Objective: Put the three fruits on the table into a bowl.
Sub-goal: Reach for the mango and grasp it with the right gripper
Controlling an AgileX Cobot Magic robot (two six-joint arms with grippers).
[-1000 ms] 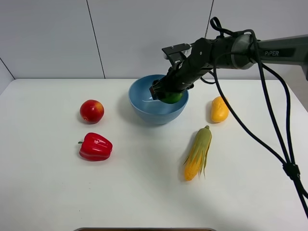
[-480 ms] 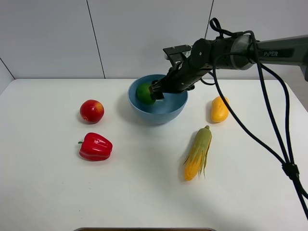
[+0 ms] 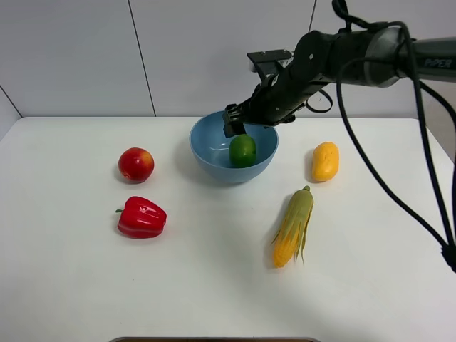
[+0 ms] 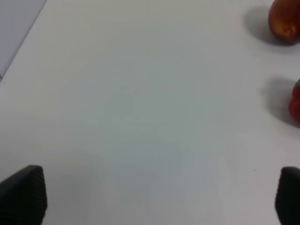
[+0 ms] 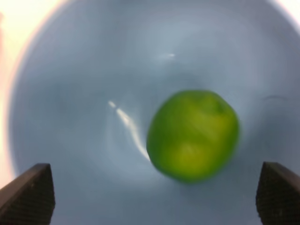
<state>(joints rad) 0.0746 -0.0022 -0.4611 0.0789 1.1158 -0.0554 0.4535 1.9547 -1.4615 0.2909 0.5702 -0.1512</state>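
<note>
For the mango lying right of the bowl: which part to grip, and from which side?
Best grip the mango across its narrower middle, coming straight down from above. It lies flat on the table, long axis running roughly front to back, so its left and right flanks give the short span; both stand clear of the bowl and corn.

white "PiPER" lettering, on the right arm [image 3: 381,54]
</note>
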